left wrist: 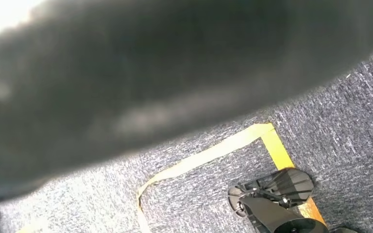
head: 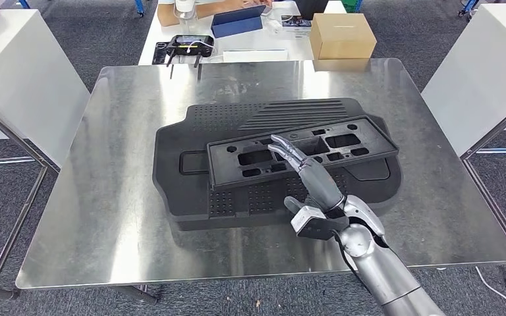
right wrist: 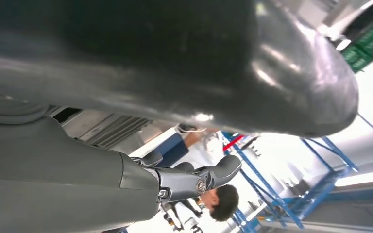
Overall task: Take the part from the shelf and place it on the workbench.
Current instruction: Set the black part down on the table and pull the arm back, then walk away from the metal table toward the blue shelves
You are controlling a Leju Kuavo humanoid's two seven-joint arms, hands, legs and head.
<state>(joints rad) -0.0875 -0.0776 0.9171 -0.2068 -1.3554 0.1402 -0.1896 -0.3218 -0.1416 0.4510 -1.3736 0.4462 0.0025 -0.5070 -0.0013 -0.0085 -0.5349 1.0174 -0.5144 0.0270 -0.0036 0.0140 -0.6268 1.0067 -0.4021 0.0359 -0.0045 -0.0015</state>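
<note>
Lying flat on the shiny metal tabletop (head: 105,197) is a large black moulded mat (head: 191,178), and a black rectangular frame (head: 342,141) with cut-out openings is resting on top of it, tilted a little across it. The right hand (head: 306,174) is reaching in over the near edge of the frame, its fingers (head: 283,150) stretched out straight and spread, touching or hovering just above the frame's surface; they are wrapping around nothing. In the right wrist view the thumb (right wrist: 194,180) is sticking out apart from the palm. Beyond the tabletop a white table is carrying a cardboard box (head: 342,36), and a person (right wrist: 223,201) is sitting there. Whether the left hand is holding anything cannot be told.
</note>
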